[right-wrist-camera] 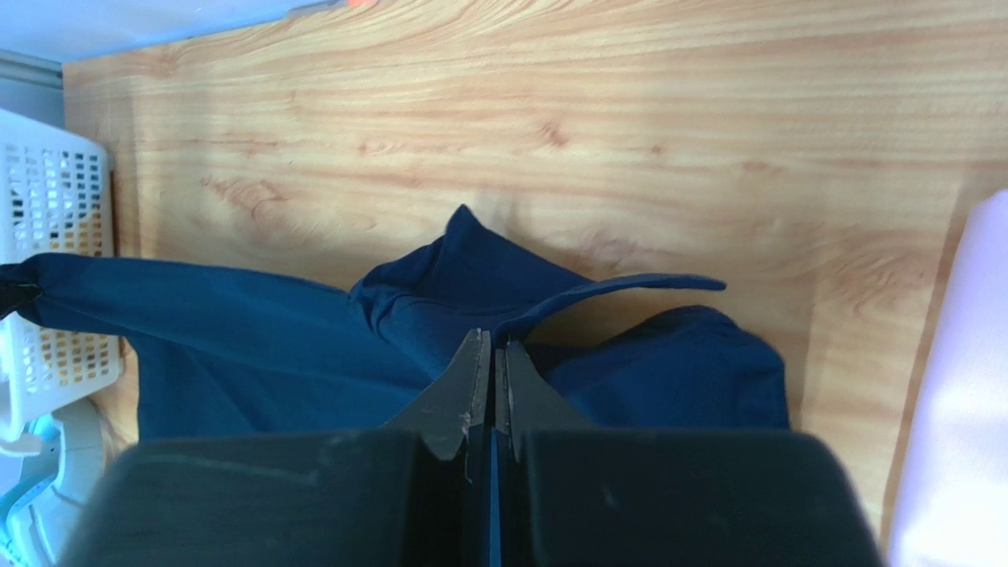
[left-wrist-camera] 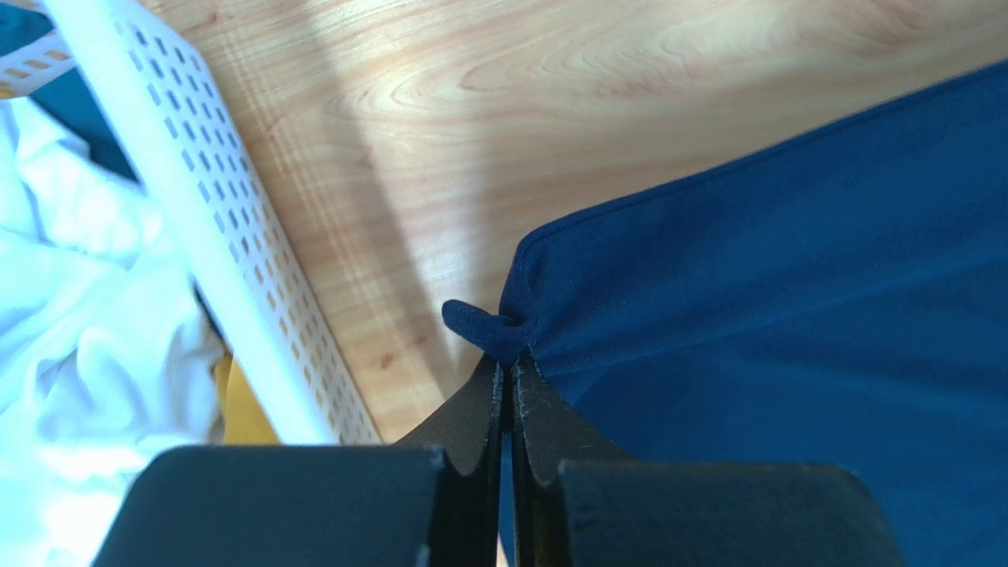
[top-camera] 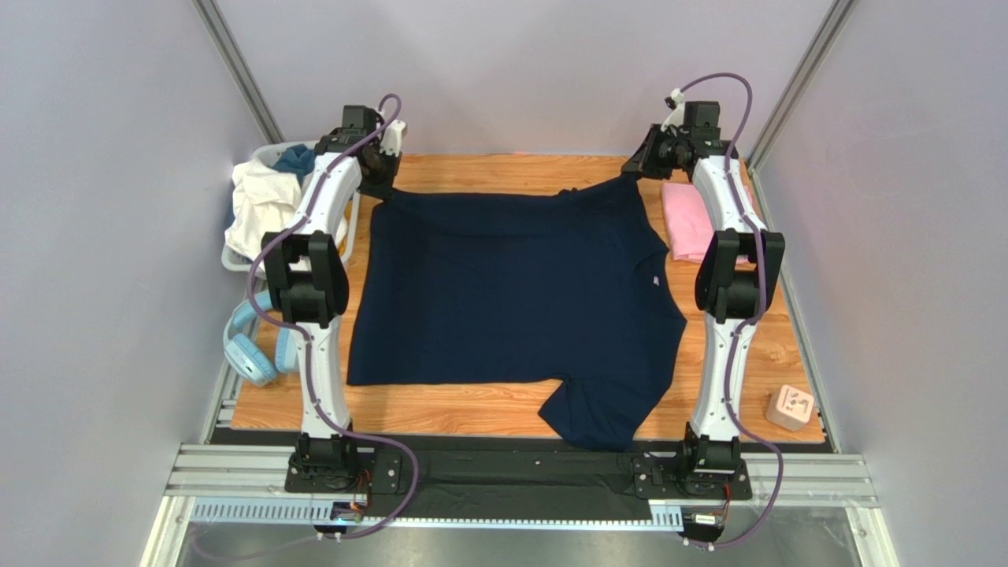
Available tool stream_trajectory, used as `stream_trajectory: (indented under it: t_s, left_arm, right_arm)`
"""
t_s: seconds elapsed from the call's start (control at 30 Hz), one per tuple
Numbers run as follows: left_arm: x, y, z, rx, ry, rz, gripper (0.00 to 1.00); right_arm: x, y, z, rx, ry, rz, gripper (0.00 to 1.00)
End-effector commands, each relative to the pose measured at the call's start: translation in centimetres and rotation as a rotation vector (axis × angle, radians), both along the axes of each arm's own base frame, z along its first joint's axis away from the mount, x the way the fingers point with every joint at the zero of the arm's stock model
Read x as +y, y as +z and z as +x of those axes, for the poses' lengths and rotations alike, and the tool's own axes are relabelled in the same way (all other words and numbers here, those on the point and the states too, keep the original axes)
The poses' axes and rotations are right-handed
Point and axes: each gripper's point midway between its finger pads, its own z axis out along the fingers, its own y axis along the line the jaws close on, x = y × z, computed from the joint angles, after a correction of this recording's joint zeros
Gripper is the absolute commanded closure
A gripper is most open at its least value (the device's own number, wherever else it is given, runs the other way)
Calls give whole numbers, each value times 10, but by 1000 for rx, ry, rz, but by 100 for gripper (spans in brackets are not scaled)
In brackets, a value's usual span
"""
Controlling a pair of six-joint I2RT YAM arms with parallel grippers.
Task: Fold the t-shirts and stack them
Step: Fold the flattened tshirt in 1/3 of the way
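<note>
A large dark navy t-shirt (top-camera: 509,295) lies spread almost flat across the middle of a wooden table (top-camera: 473,411). It is turned sideways, with its neck toward the right and 1 sleeve trailing toward the near edge. Its far edge runs between the 2 arms. The left gripper (left-wrist-camera: 509,376) is closed tight on the shirt's far left corner, and a small nub of cloth pokes out past the fingertips. The right gripper (right-wrist-camera: 491,354) is likewise clamped on a bunched fold at the far right, probably the other sleeve or shoulder. A smaller light pink t-shirt (top-camera: 686,222) lies on the table just right of the navy one, beside the right arm.

The cloth looks soft, light and limp. It will likely sag and crease wherever it is unsupported, and a thin pinch could slip if pulled hard. Corners, hem and shoulder seams appear the best places to hold, 2 at once, so that an edge is taut and straight as it is carried over.

A white perforated basket (left-wrist-camera: 225,225) holding white cloth (left-wrist-camera: 83,319) sits at the far left, near the navy corner. Light-blue headphones (top-camera: 251,352) rest at the left edge, and a small wooden block (top-camera: 790,408) sits near the right front corner.
</note>
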Motion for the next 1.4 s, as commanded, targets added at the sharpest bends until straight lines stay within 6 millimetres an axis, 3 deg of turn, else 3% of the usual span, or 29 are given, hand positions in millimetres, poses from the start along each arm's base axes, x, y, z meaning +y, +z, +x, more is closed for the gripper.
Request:
stream_trajectory:
  t_s: [0.0,0.13,0.2,0.33,0.37,0.43,0.5,0.7,0.87,0.93,1.2,1.37]
  left_arm:
    - [4,49,-6,-103,-29,-4,100]
    - [-1,46,-21,-72,-49,-27,100]
    - [-3,47,-26,-67,-65,-36,100]
    - [-4,31,-42,-18,-84,-33,100]
    - [-4,31,-46,-15,-89,-32,100]
    - [-3,22,-53,9,-97,-25,100]
    - [-2,17,-61,22,-100,-19,100]
    - [-1,20,-71,16,-107,-14,100]
    - [0,23,-81,10,-117,-9,100]
    - [-1,20,-85,19,-121,-12,100]
    - [-2,15,-101,32,-130,-19,100]
    - [-2,7,-114,58,-141,-20,100]
  right_arm:
    - [13,75,-23,-120,19,-39,100]
    - [14,74,-42,-81,15,-77,100]
    - [28,78,-53,-78,36,-90,100]
    - [30,68,-73,-26,31,-105,100]
    - [31,57,-81,8,34,-111,100]
    - [30,59,-90,12,22,-125,100]
    - [27,46,-100,48,7,-143,100]
    - [20,43,-120,94,-41,-169,100]
    - [21,37,-151,147,-58,-187,100]
    - [18,25,-165,174,-74,-225,100]
    - [11,30,-199,182,-127,-235,100]
    - [8,15,-222,227,-145,-238,100]
